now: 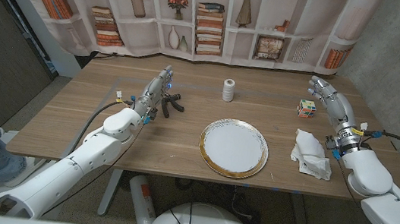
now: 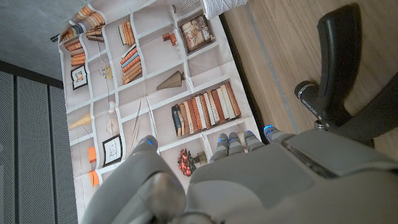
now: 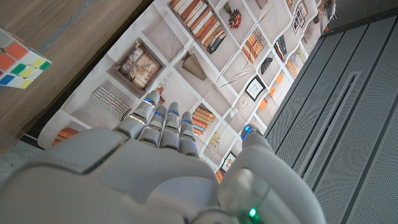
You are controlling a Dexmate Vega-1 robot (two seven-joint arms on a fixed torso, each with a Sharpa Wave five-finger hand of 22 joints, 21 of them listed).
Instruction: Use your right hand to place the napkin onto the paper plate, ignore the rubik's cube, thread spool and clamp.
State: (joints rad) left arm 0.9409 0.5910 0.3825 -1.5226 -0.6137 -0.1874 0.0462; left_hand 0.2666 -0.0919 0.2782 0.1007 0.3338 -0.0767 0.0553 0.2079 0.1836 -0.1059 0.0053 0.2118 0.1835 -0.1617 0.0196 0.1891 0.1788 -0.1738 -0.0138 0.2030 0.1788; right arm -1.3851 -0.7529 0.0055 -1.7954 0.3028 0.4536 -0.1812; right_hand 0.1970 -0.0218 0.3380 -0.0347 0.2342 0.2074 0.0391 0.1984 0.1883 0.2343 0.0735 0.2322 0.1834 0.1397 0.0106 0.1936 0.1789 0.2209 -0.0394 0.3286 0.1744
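One white napkin (image 1: 311,154) lies crumpled on the desk (image 1: 69,123), at about 3 o'clock from the paper plate (image 1: 233,148) and apart from it. The plate is round and white with a gold rim, and we see nothing on it.

Our right robot hand (image 1: 327,96) is at about 12 o'clock from the napkin and not touching it. Its fingers (image 3: 163,123) are straight and close together, and it holds nothing. The rubik's cube (image 1: 307,107) sits just beside it.

Our left robot hand (image 1: 159,85) is stretched out too and holds nothing. The black clamp (image 1: 170,101) lies right next to it, but we cannot tell if they touch.

The thread spool (image 1: 228,89) stands at 12 o'clock from the plate.

In the wrist views the clamp and cube are cut off at the edge.
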